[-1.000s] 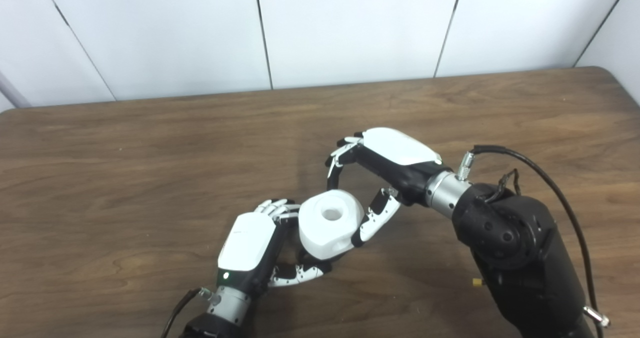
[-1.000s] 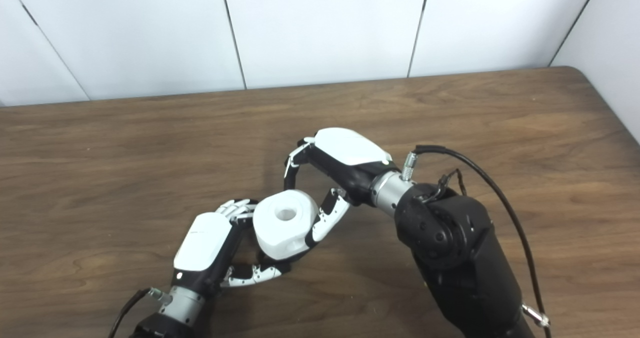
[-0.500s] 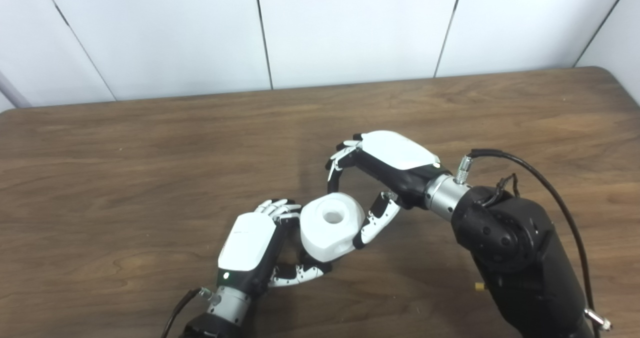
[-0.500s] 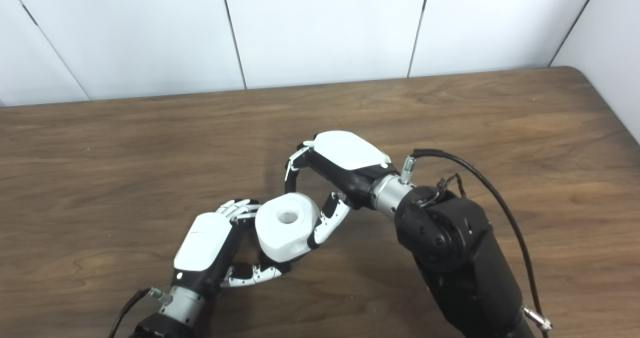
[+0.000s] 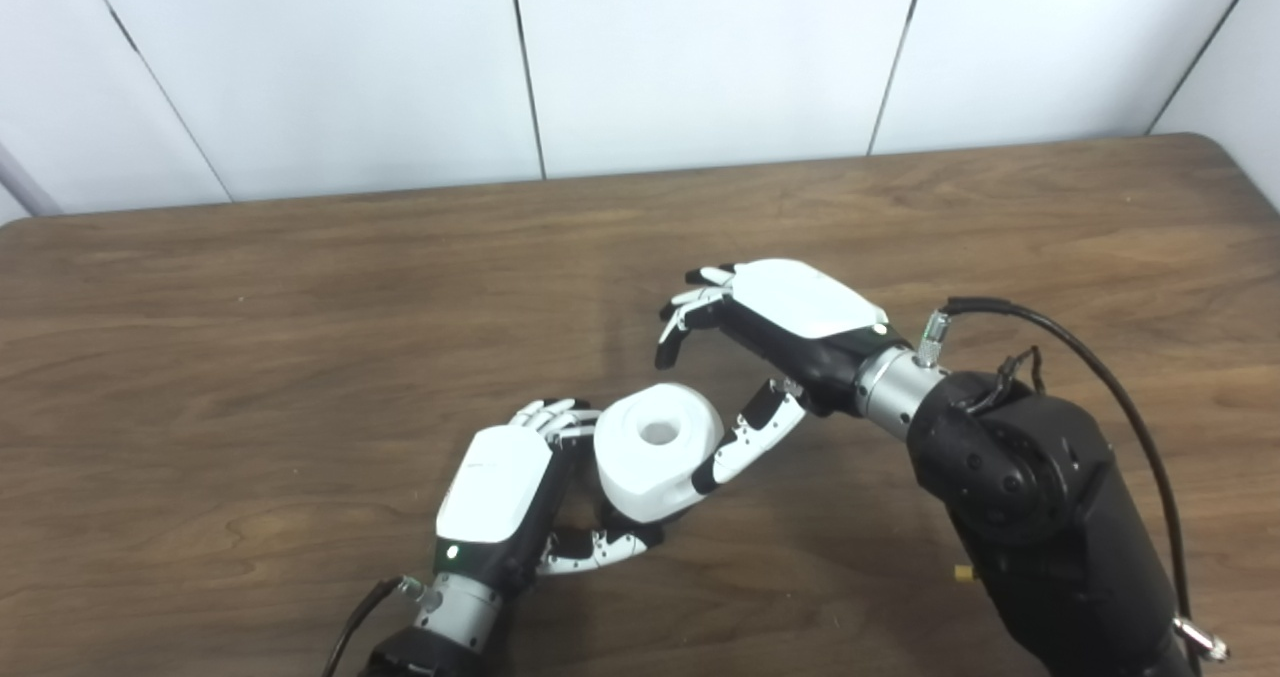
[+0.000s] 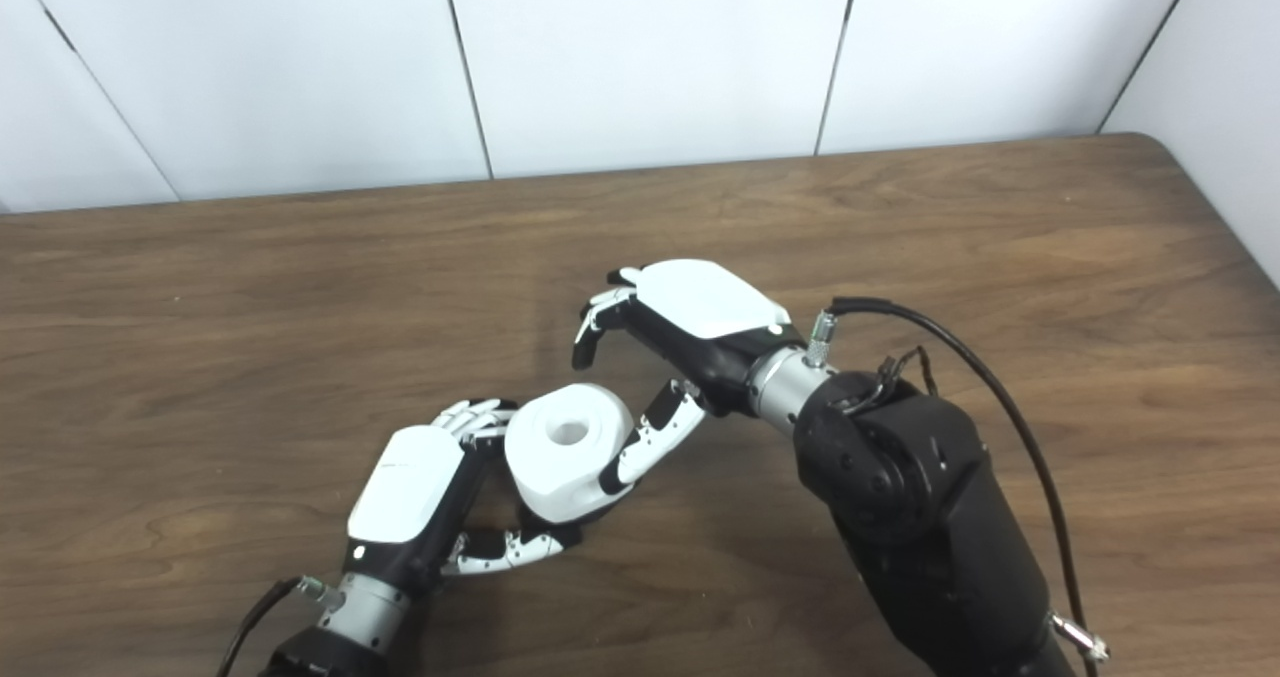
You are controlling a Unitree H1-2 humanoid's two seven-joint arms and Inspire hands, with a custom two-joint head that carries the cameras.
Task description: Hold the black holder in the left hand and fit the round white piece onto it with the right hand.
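Observation:
The round white piece, with a hole in its top, sits low in the middle of the table. My left hand is shut around its lower part from the left, fingers behind and thumb in front. The black holder is almost wholly hidden under the white piece and inside that hand. My right hand is open to the right of the piece. Its thumb rests against the piece's right side, while its fingers curl in the air above and behind, apart from it.
The brown wooden table runs to a white panelled wall at the back. Its rounded right corner is in view. A black cable loops over my right forearm.
The right hand's fingers have opened slightly away from the white piece, and its thumb has stayed in about the same place against the piece's side. The left hand and the piece have barely moved.

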